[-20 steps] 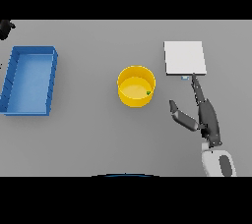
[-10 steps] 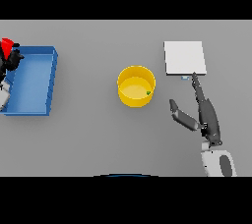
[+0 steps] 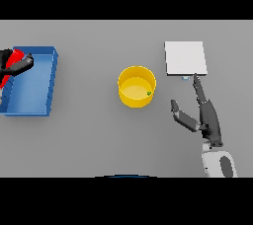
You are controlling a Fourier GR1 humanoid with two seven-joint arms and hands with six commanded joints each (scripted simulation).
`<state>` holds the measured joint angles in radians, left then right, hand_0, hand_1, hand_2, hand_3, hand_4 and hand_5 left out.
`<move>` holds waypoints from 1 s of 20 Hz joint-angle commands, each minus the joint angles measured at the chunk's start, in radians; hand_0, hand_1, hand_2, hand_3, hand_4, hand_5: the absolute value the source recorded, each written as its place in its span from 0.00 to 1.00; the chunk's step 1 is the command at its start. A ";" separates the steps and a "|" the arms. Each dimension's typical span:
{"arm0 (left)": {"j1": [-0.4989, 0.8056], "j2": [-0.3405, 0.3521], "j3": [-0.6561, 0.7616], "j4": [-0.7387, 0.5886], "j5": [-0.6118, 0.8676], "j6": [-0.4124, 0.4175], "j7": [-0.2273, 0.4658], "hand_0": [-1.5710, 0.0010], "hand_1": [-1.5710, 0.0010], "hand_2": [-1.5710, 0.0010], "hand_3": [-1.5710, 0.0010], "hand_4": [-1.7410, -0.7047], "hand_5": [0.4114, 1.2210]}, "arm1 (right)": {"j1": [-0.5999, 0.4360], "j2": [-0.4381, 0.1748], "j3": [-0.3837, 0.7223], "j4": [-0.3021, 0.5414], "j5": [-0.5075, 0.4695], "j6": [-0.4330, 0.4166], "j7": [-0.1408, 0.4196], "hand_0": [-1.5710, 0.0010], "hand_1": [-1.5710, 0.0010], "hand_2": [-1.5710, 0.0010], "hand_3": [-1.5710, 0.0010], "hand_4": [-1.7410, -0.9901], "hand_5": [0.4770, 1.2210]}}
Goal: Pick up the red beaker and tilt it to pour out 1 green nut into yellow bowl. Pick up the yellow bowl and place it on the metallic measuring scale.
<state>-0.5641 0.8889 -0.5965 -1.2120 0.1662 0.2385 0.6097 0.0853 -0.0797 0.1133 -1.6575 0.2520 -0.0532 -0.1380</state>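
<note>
Left hand point(image 3: 15, 66) at frame's left edge, curled round red beaker point(image 3: 16, 54) over blue bin point(image 3: 30, 103). Right hand point(image 3: 206, 115) spread wide, lower right, beside yellow bowl point(image 3: 136, 87) holding green nut point(image 3: 148, 93); scale point(image 3: 185, 57) upper right.

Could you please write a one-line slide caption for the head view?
Left robot hand holds red beaker over blue tray; green nut in round yellow bowl; open right robot hand near scale.

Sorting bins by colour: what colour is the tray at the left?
Blue, seen in the head view: tray.
</note>
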 commanded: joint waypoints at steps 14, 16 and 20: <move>-0.013 -0.028 0.035 0.015 0.027 0.020 -0.090 0.98 0.99 0.99 0.99 0.93 0.34 | -0.058 -0.059 0.063 -0.015 0.080 0.064 0.044 1.00 1.00 1.00 1.00 0.75 0.31; -0.021 -0.031 0.038 0.016 0.034 0.017 -0.080 0.99 0.99 0.99 0.99 0.93 0.36 | -0.109 -0.117 0.071 0.013 0.103 0.107 0.039 1.00 1.00 1.00 1.00 0.69 0.31; -0.020 -0.039 0.030 0.017 0.032 0.017 -0.081 1.00 1.00 1.00 1.00 0.91 0.37 | -0.229 -0.203 0.142 0.047 0.225 0.179 0.101 1.00 1.00 1.00 1.00 0.62 0.28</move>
<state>-0.5844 0.8493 -0.5663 -1.1954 0.1981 0.2560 0.5288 -0.1450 -0.2833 0.2546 -1.6105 0.4770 0.1250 -0.0350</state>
